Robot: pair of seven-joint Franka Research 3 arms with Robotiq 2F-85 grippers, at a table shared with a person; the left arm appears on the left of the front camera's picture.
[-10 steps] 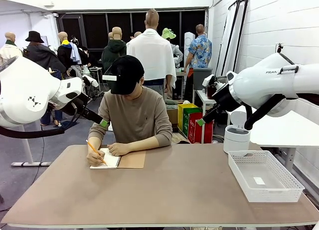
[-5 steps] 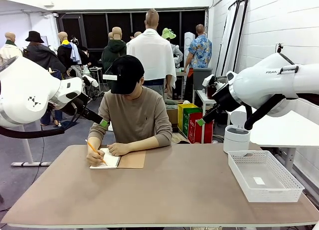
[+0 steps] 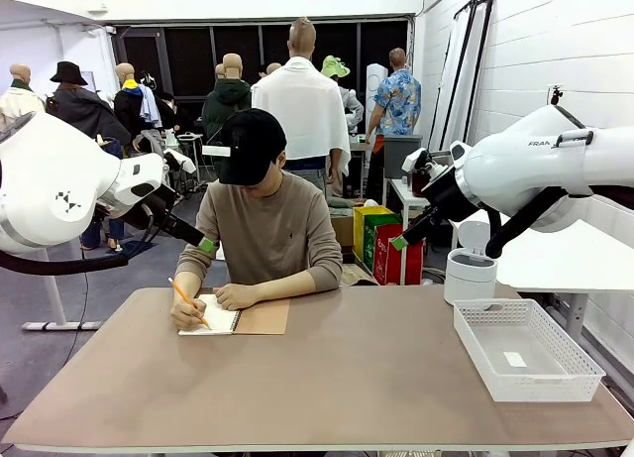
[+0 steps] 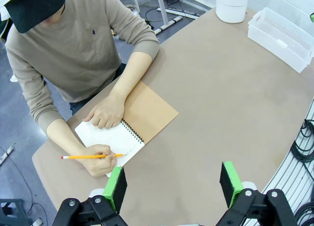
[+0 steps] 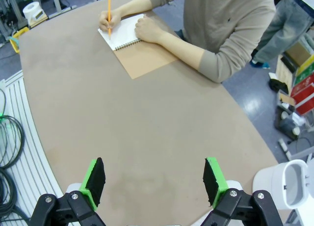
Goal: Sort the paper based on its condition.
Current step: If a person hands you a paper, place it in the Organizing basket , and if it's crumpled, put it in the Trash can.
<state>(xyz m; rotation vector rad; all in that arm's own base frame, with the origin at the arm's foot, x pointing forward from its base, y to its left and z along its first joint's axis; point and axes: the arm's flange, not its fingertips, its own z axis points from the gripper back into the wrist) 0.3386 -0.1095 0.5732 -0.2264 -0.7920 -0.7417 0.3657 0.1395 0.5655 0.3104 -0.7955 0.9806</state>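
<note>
- Left gripper [image 4: 172, 173]: spread wide, green pads well apart, nothing between them; hung high over the near-left part of the table [image 4: 221, 98], looking down on the person's hands.
- Right gripper [image 5: 153, 171]: likewise spread wide and empty, high over the bare right half of the table.
- Seen from the front: left gripper [image 3: 206, 246] raised in front of the person's shoulder, right gripper [image 3: 397, 243] raised off to the person's other side, both well above the tabletop.
- Compared with a second ago: both arms and both grippers in the same pose; basket and canister in the same spots; at most a tiny shift of the pencil [image 4: 91, 157] (hard to be sure).
- On the brown table [image 3: 347, 378], far-left part: spiral notebook [image 4: 149, 115] lying open, brown cover folded out flat, white page [image 4: 98, 133] still bound in it.
- Writing hand [image 4: 100, 160] resting on the page's near corner with the orange pencil; other hand [image 4: 105, 113] pressed on the page by the spiral.
- Right end: white mesh basket [image 3: 535, 388], a small white slip on its floor (too small to tell what).
- White round canister [image 3: 469, 277] just beside the basket, at the far right corner.
- Beyond: white block wall [image 3: 555, 51] on the right, dark windows at the back, red and green bins [image 3: 381, 241] on the floor behind the table.
</note>
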